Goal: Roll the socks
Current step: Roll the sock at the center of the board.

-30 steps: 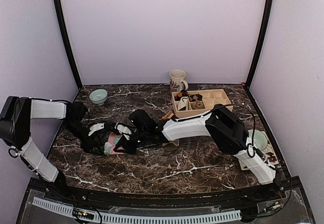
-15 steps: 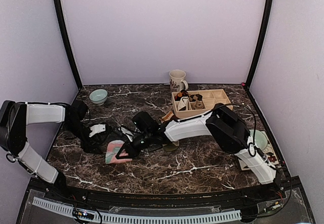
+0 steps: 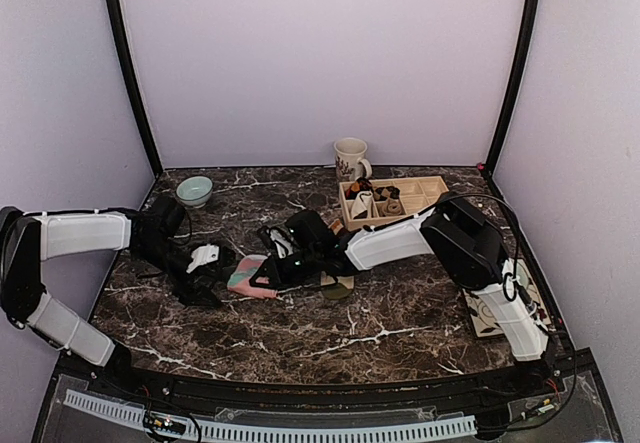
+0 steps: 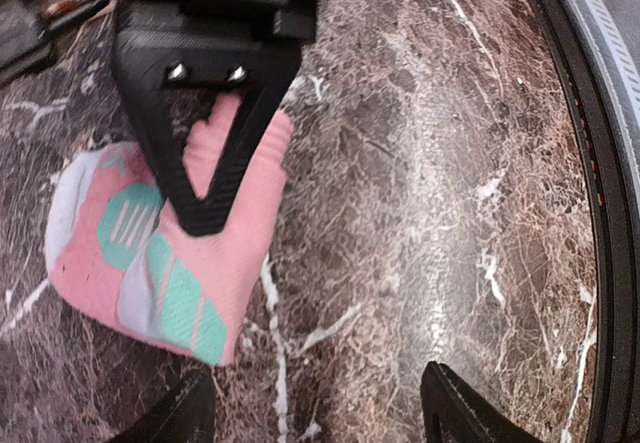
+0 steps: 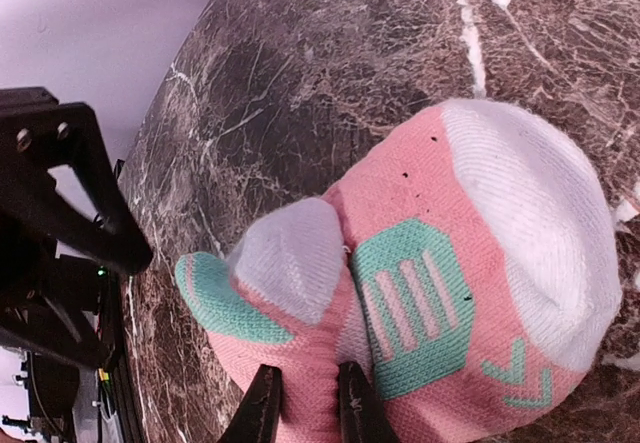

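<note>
The marble table carries the pink sock toward 9 o'clock from its middle. The sock is doubled over in a loose fold, not a tight roll, so I judge the first roll barely begun. The tan sock, at 3 o'clock of the pink one and half hidden under the right arm, looks unrolled. The right gripper pinches the edge of the pink fold. The left gripper, at 9 o'clock of the pink sock, stands spread and empty.
</note>
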